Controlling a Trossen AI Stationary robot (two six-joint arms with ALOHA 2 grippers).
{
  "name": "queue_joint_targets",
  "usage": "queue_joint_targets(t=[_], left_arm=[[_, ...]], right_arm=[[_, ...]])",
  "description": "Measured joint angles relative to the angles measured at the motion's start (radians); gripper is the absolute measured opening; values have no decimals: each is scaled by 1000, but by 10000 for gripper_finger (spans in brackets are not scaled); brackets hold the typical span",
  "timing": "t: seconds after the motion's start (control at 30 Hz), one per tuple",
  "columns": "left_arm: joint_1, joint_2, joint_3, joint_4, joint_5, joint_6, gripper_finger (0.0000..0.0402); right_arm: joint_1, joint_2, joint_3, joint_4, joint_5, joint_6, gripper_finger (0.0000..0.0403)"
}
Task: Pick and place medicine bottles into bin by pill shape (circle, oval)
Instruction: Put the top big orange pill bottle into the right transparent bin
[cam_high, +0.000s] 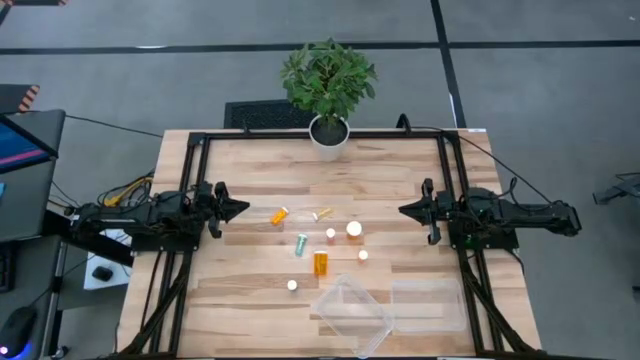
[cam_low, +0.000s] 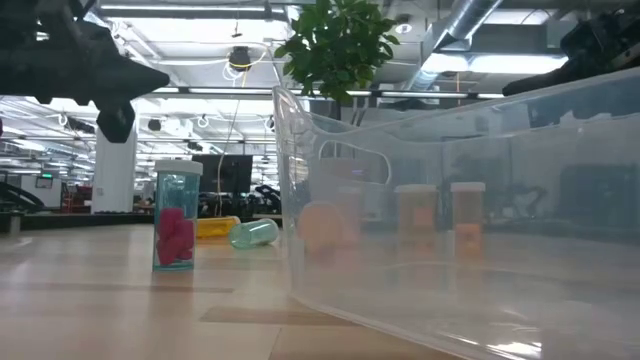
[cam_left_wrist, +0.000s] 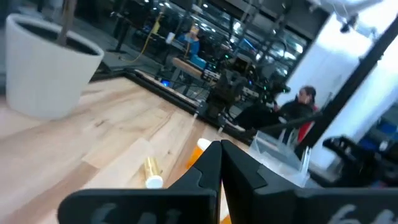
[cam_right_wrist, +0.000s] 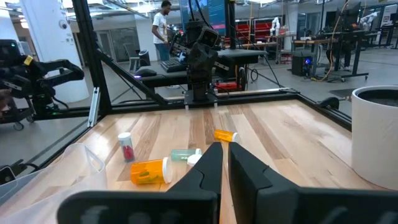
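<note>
Left gripper closed, right slightly open, both empty; left gripper (cam_high: 240, 209) sits nearer the lying amber bottle (cam_high: 280, 215) than right gripper (cam_high: 406, 210), bottle's long axis diagonal.

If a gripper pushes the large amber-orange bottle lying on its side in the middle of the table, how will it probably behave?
The large amber-orange cylindrical bottle lies on its round side on the smooth wooden table, so it would likely roll when pushed sideways. It looks like small plastic, probably light. Its curved wall may slip between fingers.

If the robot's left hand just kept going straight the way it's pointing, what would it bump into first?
Probably the orange bottle lying on its side, just ahead of the shut left hand. The hand may sit higher than the bottle, though, so it could pass over.
</note>
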Motion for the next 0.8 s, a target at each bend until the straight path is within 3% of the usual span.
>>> queue_joint_targets(t=[0.1,0.3,0.5,0.6,0.8], left_arm=[[0,0,0,1,-5,-66,0],[0,0,0,12,-58,-61,0],[0,0,2,105,-273,-217,4],[0,1,19,109,-317,-227,21],[0,1,24,283,-326,-231,91]], right_arm=[[0,0,0,0,0,-1,42],[-1,0,0,36,-1,33,42],[1,-3,0,182,-1,324,42],[1,-3,0,276,-1,427,42],[-4,-2,11,443,50,420,42]])
